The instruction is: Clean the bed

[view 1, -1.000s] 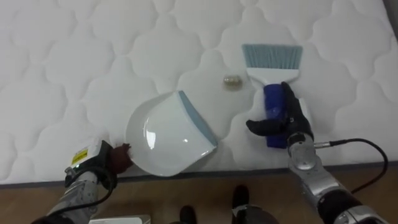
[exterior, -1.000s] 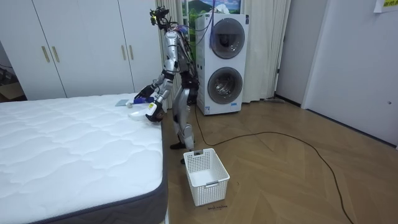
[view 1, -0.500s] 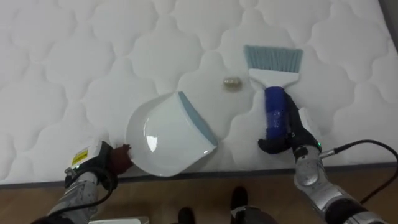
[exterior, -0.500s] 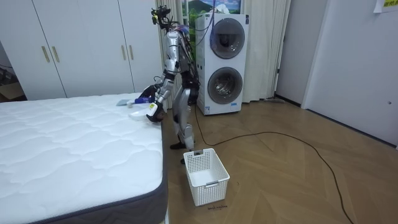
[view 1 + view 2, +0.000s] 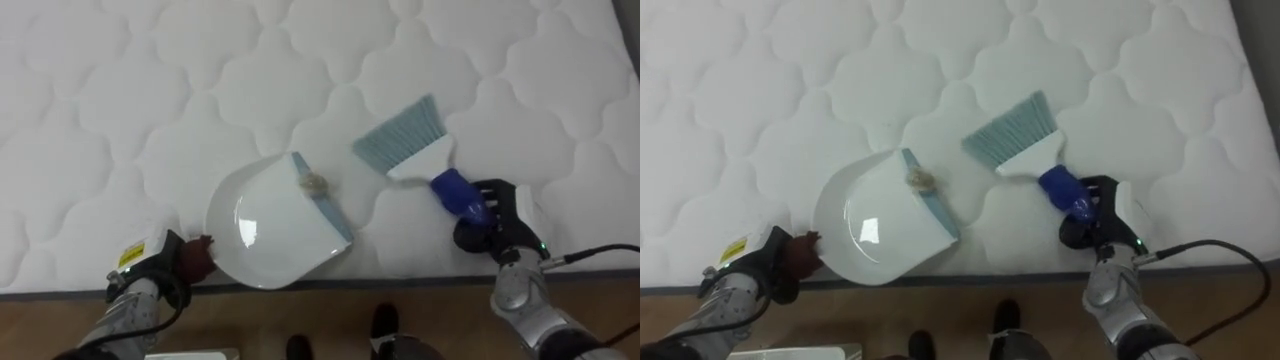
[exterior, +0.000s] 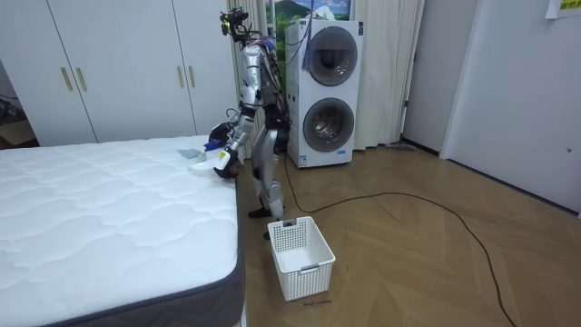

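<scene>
The work sits close to the near edge of the mattress (image 5: 120,90), where a dark band runs along its side and the parquet floor (image 6: 427,263) begins. Beyond the tools, the quilted white surface stretches away open in every direction.

The dustpan (image 5: 262,228) lies flat just inside that edge, its mouth turned up and right toward the brush. The left hand (image 5: 172,262) is curled round its dark red handle at the mattress border. The right hand (image 5: 492,226) hangs over the same border farther right, fingers closing round the blue handle of the hand brush (image 5: 420,160). The brush is tilted, with its bristles pointing up and left, near the dustpan's lip but apart from it.

A small crumpled brownish scrap (image 5: 313,183) rests right on that lip, at the pan's mouth.

The dustpan is glossy white plastic, rounded at the back, with a straight blue-grey rubber strip along the front. The brush has a white plastic shoulder and a flared fan of blue-grey bristles. The mattress is soft, stitched in scalloped puffs.

In the room view the robot stands on the floor at the bed's far corner, leaning over it. A white slatted laundry basket (image 6: 301,257) sits on the floor beside the bed, and stacked washing machines (image 6: 325,91) and white wardrobe doors (image 6: 118,64) stand behind.
</scene>
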